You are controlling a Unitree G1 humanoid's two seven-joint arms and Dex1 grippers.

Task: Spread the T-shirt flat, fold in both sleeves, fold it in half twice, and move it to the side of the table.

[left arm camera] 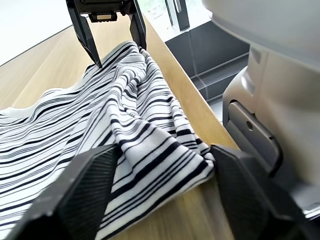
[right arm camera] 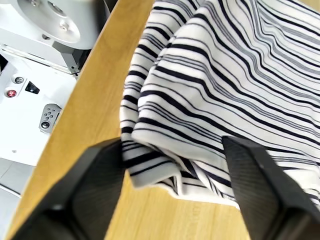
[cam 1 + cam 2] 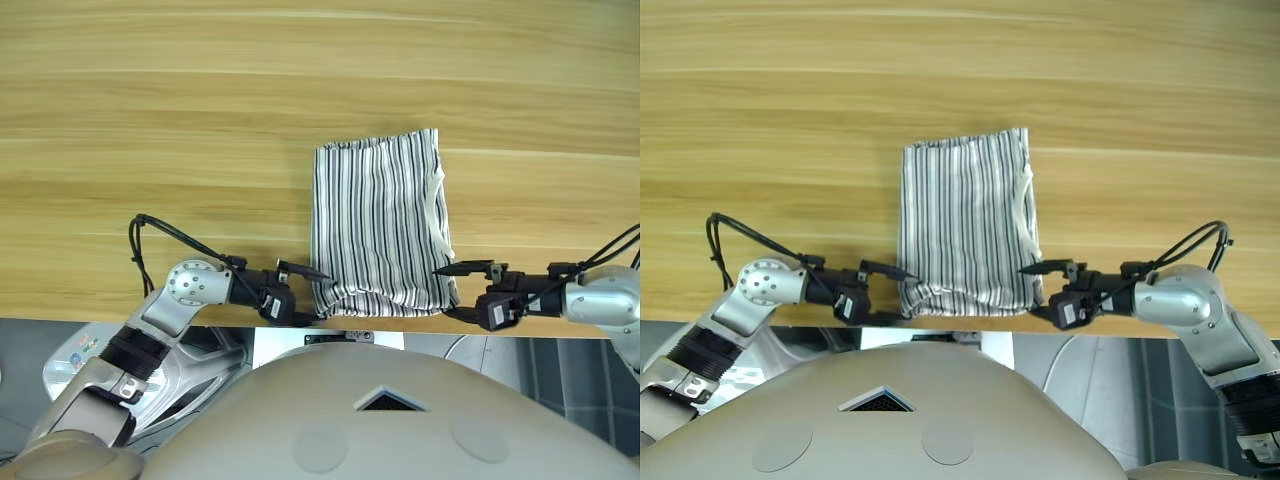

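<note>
Silver arms [image 3: 165, 310] w/ round joint caps, looped blk cables [image 3: 160, 230]; blk left gripper [image 3: 322, 298], right gripper [image 3: 442, 292].

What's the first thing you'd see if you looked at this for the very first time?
A black-and-white striped T-shirt, folded into a tall rectangle, lies on the wooden table at its near edge. The left gripper and the right gripper sit at the shirt's two near corners, each open around the cloth.

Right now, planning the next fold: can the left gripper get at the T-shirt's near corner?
Probably yes: the left gripper is open, the T-shirt corner lies between its fingers, nothing in the way.
</note>
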